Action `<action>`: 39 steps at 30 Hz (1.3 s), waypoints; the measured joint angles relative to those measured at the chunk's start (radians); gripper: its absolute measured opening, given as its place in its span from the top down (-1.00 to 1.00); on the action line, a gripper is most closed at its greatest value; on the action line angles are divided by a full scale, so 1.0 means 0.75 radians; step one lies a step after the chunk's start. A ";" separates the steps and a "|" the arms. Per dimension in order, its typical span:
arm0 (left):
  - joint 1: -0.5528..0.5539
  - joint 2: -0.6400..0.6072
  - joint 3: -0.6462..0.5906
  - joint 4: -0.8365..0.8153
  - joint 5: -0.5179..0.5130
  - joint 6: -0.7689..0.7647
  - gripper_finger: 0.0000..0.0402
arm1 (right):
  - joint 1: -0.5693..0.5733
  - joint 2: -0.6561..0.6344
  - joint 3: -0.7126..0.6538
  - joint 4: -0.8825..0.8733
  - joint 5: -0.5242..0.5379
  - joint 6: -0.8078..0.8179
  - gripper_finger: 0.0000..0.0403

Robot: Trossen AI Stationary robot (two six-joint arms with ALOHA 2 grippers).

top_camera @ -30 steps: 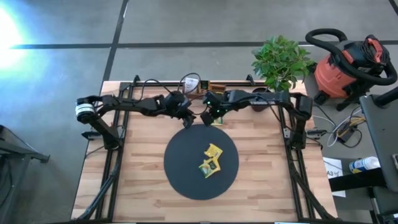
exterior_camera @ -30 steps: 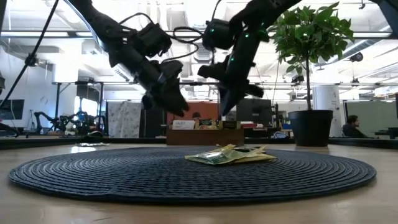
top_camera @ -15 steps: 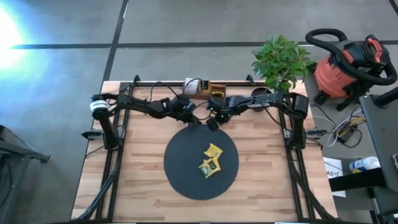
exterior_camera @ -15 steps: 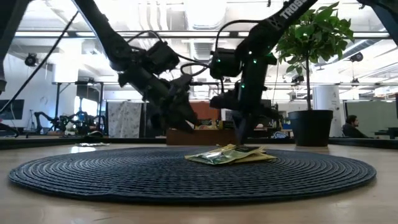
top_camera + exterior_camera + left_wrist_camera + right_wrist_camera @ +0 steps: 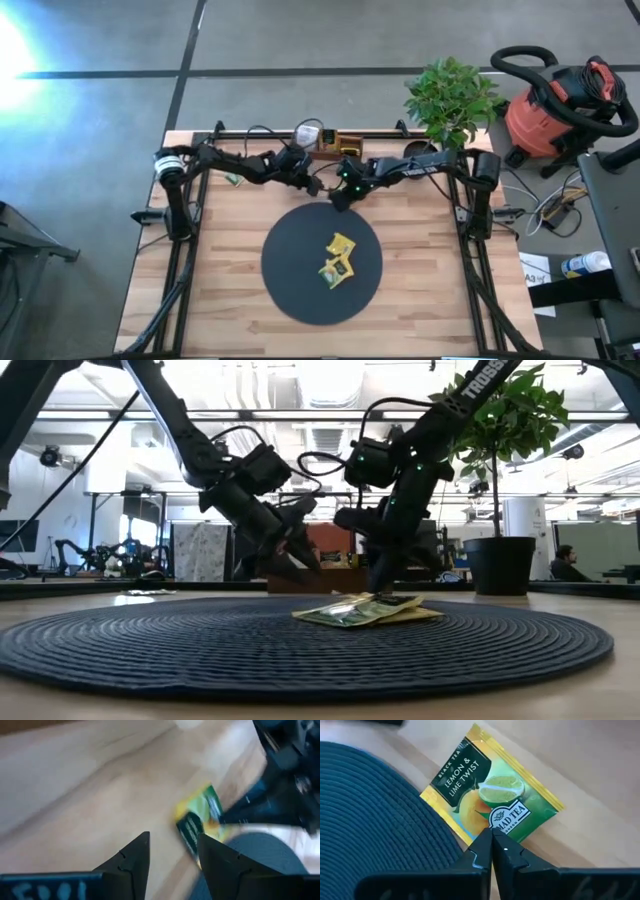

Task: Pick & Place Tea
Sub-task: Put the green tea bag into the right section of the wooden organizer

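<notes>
Tea packet (image 5: pixel 490 800) by the mat's edge: yellow & green, w/ lime and orange fruit pic, white lettering on a dark green band. Round mat (image 5: pixel 322 265) is black w/ ribbed concentric weave; packets on it (image 5: pixel 337 258) yellow & green. Table (image 5: pixel 230 250) = pale wood strips; both arms black.

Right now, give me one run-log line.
left gripper: open, near packet | right gripper: shut, tip at packet beside mat | two packets on mat
</notes>
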 joint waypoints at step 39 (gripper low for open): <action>0.033 0.075 0.001 -0.001 0.138 -0.019 0.21 | 0.003 0.015 -0.041 0.253 -0.075 0.131 0.96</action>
